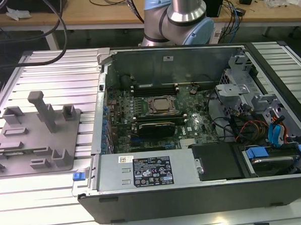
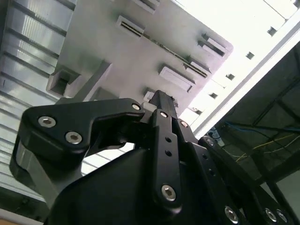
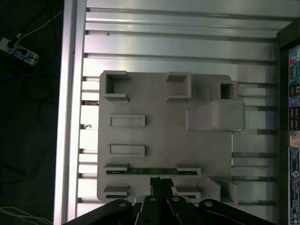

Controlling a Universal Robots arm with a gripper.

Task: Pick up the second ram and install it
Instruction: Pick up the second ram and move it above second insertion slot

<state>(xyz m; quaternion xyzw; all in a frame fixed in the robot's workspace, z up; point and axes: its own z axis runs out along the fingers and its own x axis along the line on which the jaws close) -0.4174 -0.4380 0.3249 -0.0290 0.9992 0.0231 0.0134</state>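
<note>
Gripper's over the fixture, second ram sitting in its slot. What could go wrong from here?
1. The second ram stands on edge in the grey fixture, a thin strip between holders; if the gripper near it descends skewed, it could strike a holder.
2. The memory slots lie tight between the CPU socket and the case wall; a tilted stick may bind.

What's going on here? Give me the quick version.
A single robot arm is working on fitting memory into the open computer case. Its gripper hangs over the gray holder tray beside the case. It is closest to the second ram, a green stick standing on edge in the tray's slot. The stick is not yet lifted, so it is not installed.
</note>
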